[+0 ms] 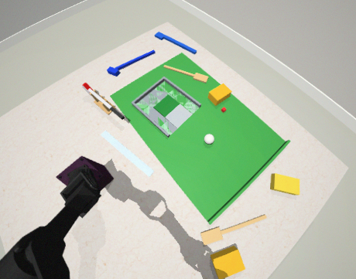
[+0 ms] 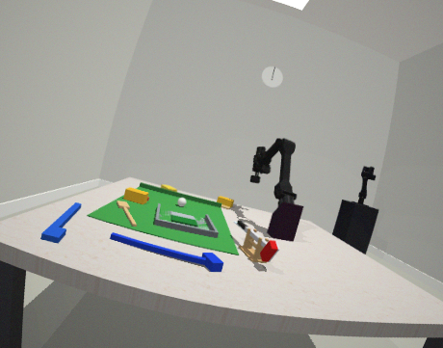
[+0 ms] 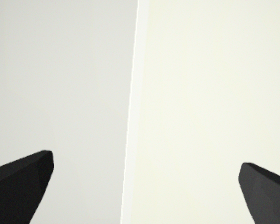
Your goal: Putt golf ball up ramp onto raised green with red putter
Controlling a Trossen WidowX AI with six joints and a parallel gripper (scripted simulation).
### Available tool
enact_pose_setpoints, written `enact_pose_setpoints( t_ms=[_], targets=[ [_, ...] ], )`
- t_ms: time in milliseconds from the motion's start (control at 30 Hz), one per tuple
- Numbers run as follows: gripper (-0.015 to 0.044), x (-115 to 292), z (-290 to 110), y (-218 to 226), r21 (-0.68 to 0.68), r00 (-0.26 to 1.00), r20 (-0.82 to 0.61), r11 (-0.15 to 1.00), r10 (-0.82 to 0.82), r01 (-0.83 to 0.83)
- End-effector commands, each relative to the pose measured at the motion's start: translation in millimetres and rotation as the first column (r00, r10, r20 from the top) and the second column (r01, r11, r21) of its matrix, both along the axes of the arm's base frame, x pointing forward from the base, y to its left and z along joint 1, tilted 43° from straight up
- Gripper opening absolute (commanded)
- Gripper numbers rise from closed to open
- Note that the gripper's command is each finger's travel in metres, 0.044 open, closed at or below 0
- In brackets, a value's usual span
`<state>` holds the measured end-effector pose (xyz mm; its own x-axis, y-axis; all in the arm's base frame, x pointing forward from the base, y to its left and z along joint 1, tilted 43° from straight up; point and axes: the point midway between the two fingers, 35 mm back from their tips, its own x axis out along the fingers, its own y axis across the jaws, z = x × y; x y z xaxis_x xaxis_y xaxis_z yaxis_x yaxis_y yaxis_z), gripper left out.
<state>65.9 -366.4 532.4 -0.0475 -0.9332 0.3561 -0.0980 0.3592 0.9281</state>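
Observation:
The red putter lies across a small wooden stand on the table, just left of the green mat. Its red head points away from the mat. The white golf ball rests on the mat, near the grey ramp that leads up to the raised green inside a grey frame. My gripper is open and empty. It hangs high in the air above the table, well away from the putter. The wrist view shows only wall and floor between the fingers.
Two blue putters and two wooden putters lie around the mat. There are also yellow blocks, a small red cube, and a pale blue strip. The arm's purple base stands near the putter stand.

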Motion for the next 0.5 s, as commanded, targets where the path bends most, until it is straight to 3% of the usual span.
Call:
enact_pose_setpoints(
  t_ms=[0, 233, 467],
  targets=[
    [0.044, 46, -32, -12, 0.097, 0.988, -0.134, 0.993, 0.076, -0.063],
    [0.044, 144, -91, -10, 0.246, 0.877, -0.397, 0.952, 0.27, -0.182],
    [0.044, 236, -153, 25, 0.36, 0.632, -0.63, 0.891, 0.451, -0.277]
  ],
)
